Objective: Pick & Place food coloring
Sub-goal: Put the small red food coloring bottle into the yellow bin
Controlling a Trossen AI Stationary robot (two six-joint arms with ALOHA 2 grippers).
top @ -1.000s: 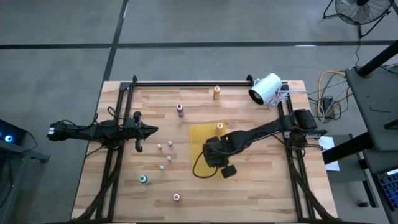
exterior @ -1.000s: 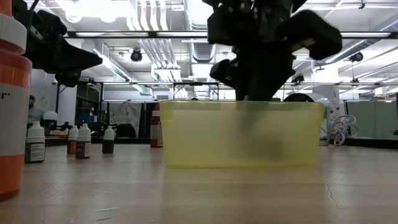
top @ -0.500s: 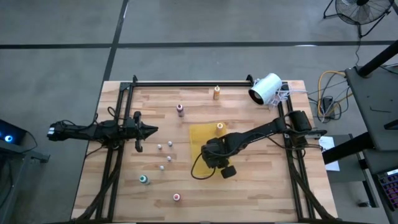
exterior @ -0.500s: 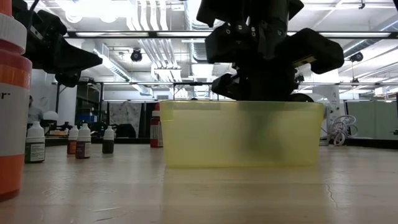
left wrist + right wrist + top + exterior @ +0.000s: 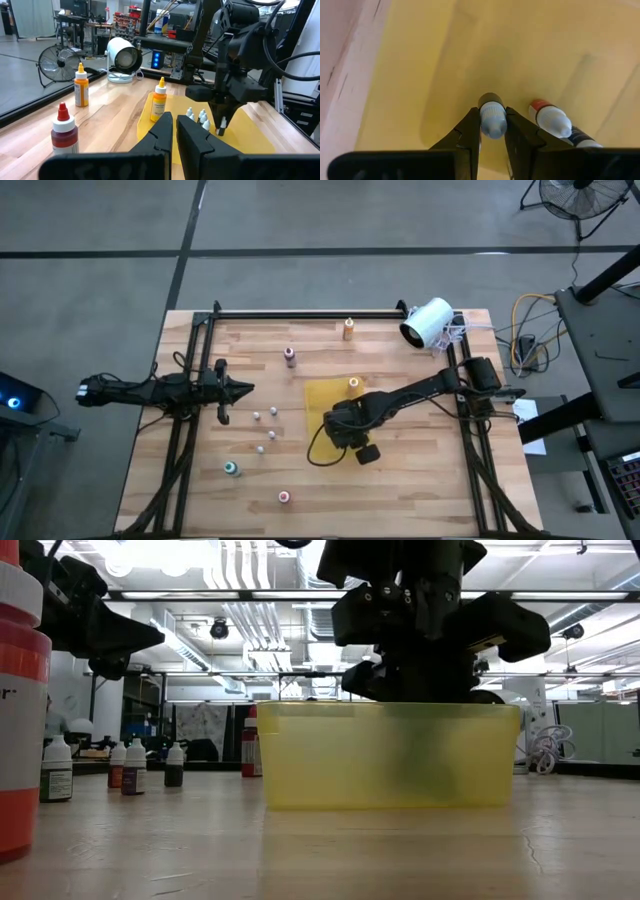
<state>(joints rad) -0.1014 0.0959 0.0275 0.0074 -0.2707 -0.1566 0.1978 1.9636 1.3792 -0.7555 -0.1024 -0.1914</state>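
Jaws of the right gripper [image 5: 493,131] pinch a small food coloring bottle [image 5: 492,117] and have sunk lower into the yellow bin [image 5: 390,755] over the last second, so release looks close. Just beside them stand other bottles [image 5: 555,122]; the left gripper [image 5: 236,389], jaws pressed together, waits well apart over the tabletop [image 5: 420,480].

Grey concrete floor [image 5: 100,240], standing fan [image 5: 578,195]

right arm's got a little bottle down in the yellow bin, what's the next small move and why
Probably open the right gripper and let go. Its fingers pinch a small white-capped bottle already down inside the yellow bin, beside bottles standing on the floor there, so only the release seems left. The left gripper waits shut, off to the side.
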